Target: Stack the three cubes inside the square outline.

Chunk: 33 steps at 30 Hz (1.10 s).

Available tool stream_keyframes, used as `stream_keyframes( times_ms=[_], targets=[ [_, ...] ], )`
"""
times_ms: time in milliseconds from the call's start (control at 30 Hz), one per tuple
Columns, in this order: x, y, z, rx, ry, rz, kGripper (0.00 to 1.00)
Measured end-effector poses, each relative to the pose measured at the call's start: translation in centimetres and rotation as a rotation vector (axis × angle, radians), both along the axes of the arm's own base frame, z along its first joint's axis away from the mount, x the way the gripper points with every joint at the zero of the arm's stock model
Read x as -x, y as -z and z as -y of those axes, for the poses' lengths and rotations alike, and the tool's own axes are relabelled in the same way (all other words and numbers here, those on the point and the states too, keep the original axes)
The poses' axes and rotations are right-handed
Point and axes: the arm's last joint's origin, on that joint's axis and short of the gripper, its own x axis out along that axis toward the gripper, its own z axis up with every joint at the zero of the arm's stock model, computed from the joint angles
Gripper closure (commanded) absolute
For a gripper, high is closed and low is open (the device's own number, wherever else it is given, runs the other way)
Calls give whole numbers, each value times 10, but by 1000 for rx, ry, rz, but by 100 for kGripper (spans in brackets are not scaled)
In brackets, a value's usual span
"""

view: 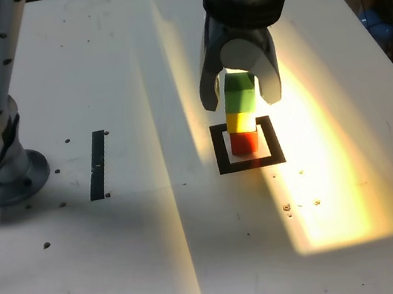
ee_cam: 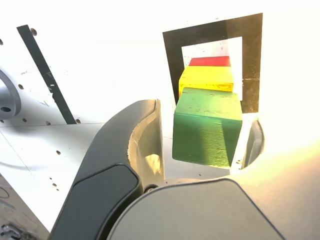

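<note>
Cubes stand 3 high on the white centre of the square outline (view: 223,159): the red cube (view: 244,141) at the bottom, the yellow cube (view: 240,121) on it, the green cube (view: 240,94) on top. The gripper (view: 242,98) straddles the green cube with its jaws spread; in the wrist view a gap shows on at least 1 side, so it looks released, not clamped. These blocks look light, rigid and smooth-faced, best taken on 2 opposite flat sides; a nudge could topple so narrow a stack. Strong glare washes out the table (view: 163,266) beside the stack, the far finger is nearly lost in it, and the red cube is mostly hidden in the wrist view.
</note>
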Motion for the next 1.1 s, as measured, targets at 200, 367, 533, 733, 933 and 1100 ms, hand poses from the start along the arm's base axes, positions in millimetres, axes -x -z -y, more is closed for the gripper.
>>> stream_keyframes(
  times_ms=[200, 367, 533, 733, 933, 1100],
  targets=[
    [9, -9, -2, -21, 2, 17, 1],
    [27, -25, -5, -36, -2, 45, 1],
    [53, -32, -9, -52, -17, 33, 1],
    [94, -31, -14, -69, -54, -4, 1],
    [134, -15, -19, -80, -82, -26, 1],
    [162, 6, -22, -66, -104, -41, 1]
  ],
)
